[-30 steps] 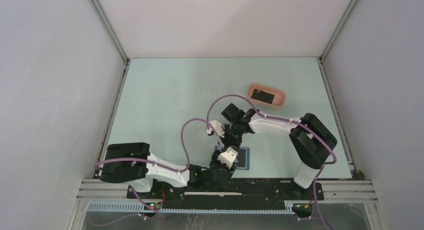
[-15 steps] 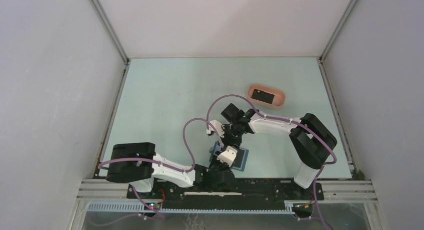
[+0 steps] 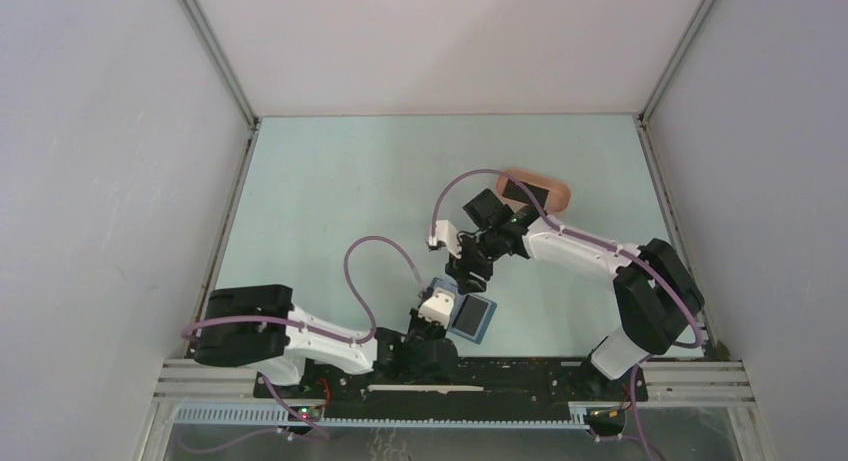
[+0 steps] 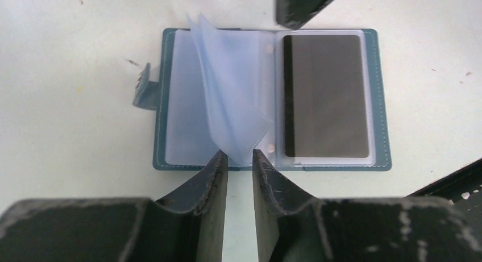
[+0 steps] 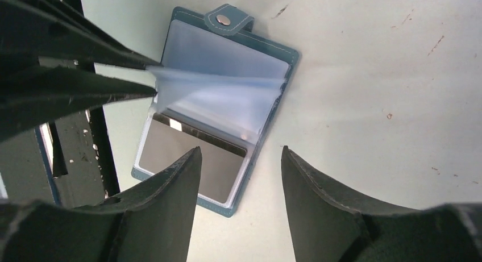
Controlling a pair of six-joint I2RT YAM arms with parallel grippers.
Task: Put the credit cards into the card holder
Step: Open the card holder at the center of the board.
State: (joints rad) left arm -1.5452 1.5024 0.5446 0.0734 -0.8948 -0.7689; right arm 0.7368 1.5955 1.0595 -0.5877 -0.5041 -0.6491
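Now our left pincer point(image 4: 240, 159) pinches a clear sleeve point(image 4: 227, 86) of the dark-blue folding card holder point(image 4: 179, 103); our right pincer point(image 5: 239, 157) hovers spread above its dark grey plastic credit card point(image 4: 327, 94).

One open card holder point(image 4: 378, 103); one peach tray point(image 3: 556, 194); seemingly two dark credit cards: sleeved card point(image 4: 327, 97), tray card point(image 3: 528, 193).
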